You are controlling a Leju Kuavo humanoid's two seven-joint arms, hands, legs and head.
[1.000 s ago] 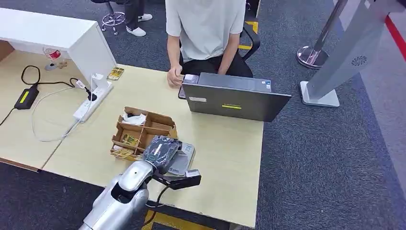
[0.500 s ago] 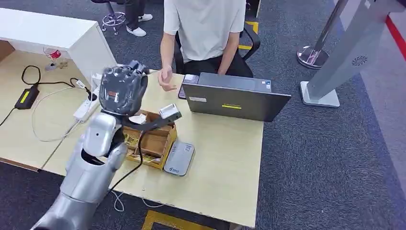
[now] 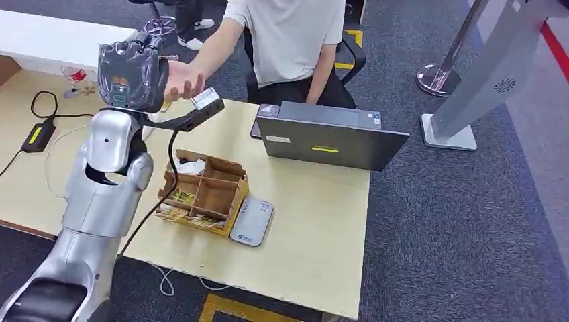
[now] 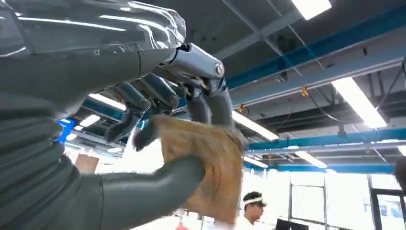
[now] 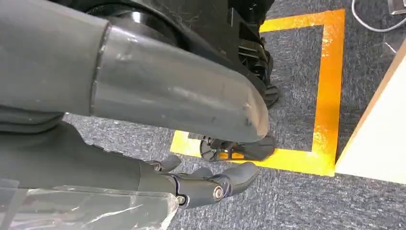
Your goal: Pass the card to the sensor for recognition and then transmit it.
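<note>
Grey carpet floor [image 3: 456, 221], light wooden table [image 3: 315, 221].

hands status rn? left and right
Left hand: holding the card, thumb against fingers, raised toward a person's hand.
Right hand: holding nothing, fingers loosely apart, hanging over floor.

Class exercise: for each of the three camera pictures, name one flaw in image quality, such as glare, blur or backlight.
Head view: even light, left hand slightly smeared. Left wrist view: ceiling lamps glare, the card is blurred and backlit. Right wrist view: the right hand is out of focus, floor sharp.
</note>
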